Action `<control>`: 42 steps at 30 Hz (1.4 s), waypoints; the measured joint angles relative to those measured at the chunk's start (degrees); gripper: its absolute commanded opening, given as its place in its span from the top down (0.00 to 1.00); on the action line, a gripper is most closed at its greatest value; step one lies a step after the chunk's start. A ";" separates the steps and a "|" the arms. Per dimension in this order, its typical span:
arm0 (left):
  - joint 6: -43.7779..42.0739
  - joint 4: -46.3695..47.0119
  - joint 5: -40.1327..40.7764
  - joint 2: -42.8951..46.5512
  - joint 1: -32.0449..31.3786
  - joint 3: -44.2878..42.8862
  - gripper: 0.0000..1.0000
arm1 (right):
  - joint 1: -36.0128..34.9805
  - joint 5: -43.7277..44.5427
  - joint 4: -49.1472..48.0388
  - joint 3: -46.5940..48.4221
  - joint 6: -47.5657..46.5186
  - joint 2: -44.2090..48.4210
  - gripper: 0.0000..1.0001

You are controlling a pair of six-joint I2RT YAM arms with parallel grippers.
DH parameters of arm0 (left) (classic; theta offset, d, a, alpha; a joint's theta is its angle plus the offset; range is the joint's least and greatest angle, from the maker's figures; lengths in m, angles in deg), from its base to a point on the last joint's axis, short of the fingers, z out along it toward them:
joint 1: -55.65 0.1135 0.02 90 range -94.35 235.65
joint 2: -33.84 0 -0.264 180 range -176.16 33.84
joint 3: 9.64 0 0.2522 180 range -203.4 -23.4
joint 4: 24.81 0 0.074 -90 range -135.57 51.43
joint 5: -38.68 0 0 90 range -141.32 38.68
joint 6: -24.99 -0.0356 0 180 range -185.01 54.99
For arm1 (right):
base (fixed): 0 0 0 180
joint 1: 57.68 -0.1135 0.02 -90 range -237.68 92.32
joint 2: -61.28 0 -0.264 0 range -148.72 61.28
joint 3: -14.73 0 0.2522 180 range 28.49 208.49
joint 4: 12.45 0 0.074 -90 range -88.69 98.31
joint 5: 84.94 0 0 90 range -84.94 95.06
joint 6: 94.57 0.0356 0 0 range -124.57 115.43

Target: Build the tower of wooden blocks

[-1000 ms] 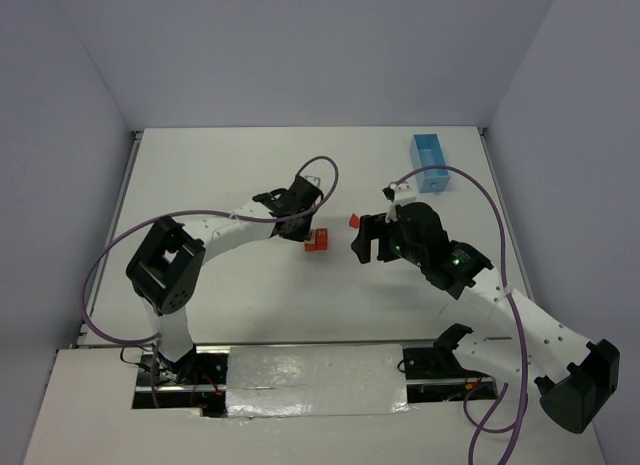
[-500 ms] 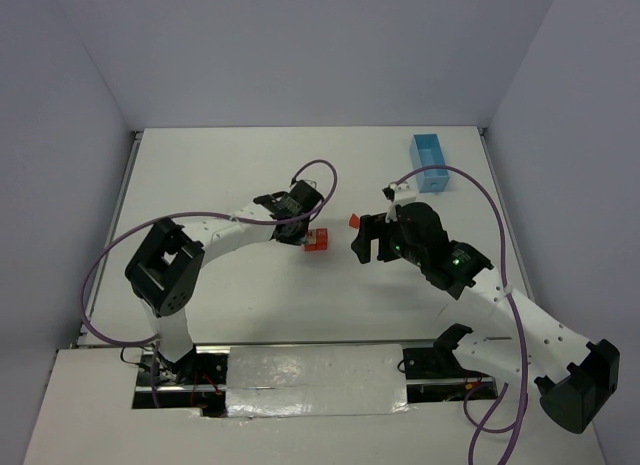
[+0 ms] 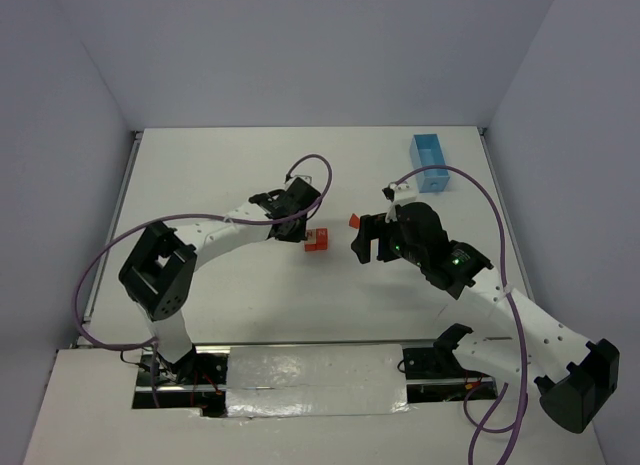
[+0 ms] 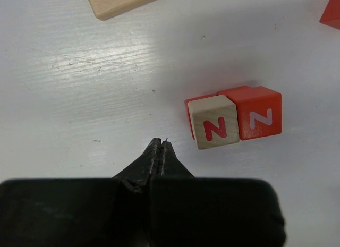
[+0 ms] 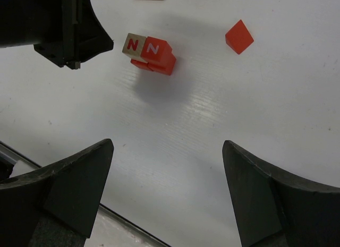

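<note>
My left gripper (image 4: 161, 148) is clenched on nothing, tips just beside the tan N cube (image 4: 214, 129) that touches the red N cube (image 4: 260, 118) mid-table; right gripper (image 5: 167, 162) hangs wide, empty. To square them up I'd nudge slow and low, or the tan N cube may topple.

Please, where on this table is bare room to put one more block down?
Bare: the far-left table beyond the left arm, and the patch nearer than the block cluster. Crowded: the centre, among left claw, cluster, lone red block and right claw.
</note>
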 measured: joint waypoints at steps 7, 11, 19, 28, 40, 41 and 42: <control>1.88 2.12 -1.29 -0.96 0.37 1.11 1.00 | 0.00 -0.02 0.00 0.00 0.00 -0.02 0.09; 2.71 3.96 -2.91 -1.01 1.11 3.23 1.00 | 0.00 -0.02 0.00 0.00 -0.02 -0.07 0.09; 2.91 5.90 -4.04 -2.47 2.14 3.39 1.00 | 0.00 -0.04 0.00 0.00 -0.02 -0.09 0.09; 2.91 8.50 -6.43 -4.15 2.19 3.52 1.00 | 0.00 -0.04 -0.02 0.00 -0.04 -0.15 0.09; 2.91 9.11 -7.61 -4.33 2.21 3.63 1.00 | -0.11 -0.04 -0.02 0.00 -0.07 -0.22 0.09; 2.91 9.14 -7.67 -4.33 2.21 3.63 1.00 | -0.11 -0.04 -0.02 0.00 -0.07 -0.22 0.09; 2.91 9.16 -7.76 -4.33 2.19 3.63 1.00 | -0.11 -0.07 -0.02 0.00 -0.07 -0.22 0.09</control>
